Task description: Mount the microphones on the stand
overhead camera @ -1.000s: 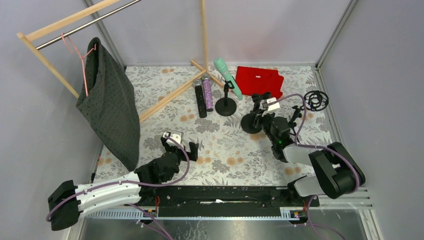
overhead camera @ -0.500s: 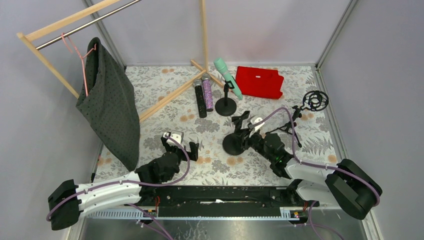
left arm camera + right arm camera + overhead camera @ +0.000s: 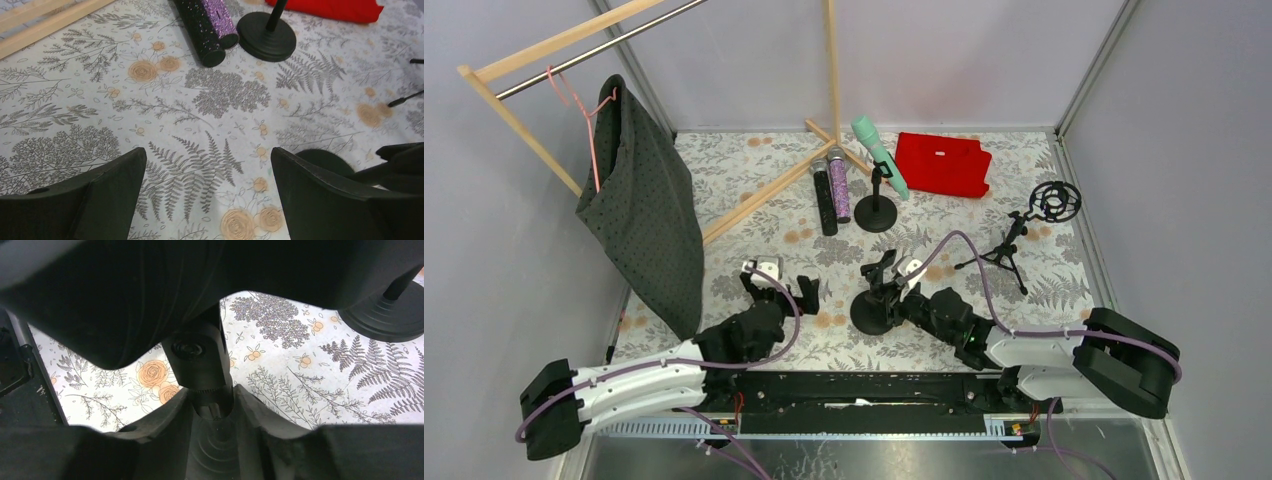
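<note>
A mint-green microphone sits tilted in the clip of a round-based stand at the back. To its left a black microphone and a glittery purple one lie side by side on the floral cloth. My right gripper is shut on the post of a second black stand, whose round base rests mid-table. My left gripper hangs open just left of it, nothing between its fingers.
A small tripod stand with a ring-shaped shock mount is at the right. A folded red cloth lies at the back. A wooden clothes rack with a dark garment on a pink hanger fills the left.
My right arm has carried the round-based stand from the right of the table leftward and nearer, to the middle beside the left gripper. The left gripper has hardly moved.
</note>
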Controlling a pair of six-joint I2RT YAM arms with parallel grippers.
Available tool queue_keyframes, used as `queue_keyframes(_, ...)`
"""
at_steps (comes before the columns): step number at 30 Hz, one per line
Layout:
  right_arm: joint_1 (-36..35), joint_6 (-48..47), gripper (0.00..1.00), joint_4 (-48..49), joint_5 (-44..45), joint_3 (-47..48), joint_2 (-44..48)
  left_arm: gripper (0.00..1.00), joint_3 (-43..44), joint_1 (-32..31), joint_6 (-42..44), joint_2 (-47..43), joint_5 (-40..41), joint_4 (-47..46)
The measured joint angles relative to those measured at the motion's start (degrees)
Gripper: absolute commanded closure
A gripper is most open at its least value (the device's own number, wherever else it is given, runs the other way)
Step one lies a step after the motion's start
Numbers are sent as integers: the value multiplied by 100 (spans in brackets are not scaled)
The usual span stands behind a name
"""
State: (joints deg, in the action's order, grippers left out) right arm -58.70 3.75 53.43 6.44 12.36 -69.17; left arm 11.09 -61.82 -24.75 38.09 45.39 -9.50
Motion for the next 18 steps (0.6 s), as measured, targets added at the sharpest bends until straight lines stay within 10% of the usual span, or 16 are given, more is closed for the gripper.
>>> queue_keyframes(6,-48,66,23,-203,214,-17,356,1,608,184,-374,767,-24,-55)
queue_keyframes(18,-57,247,18,-2232,457,-63,2981,3,1878,2306,-876,3123,-1506,-789)
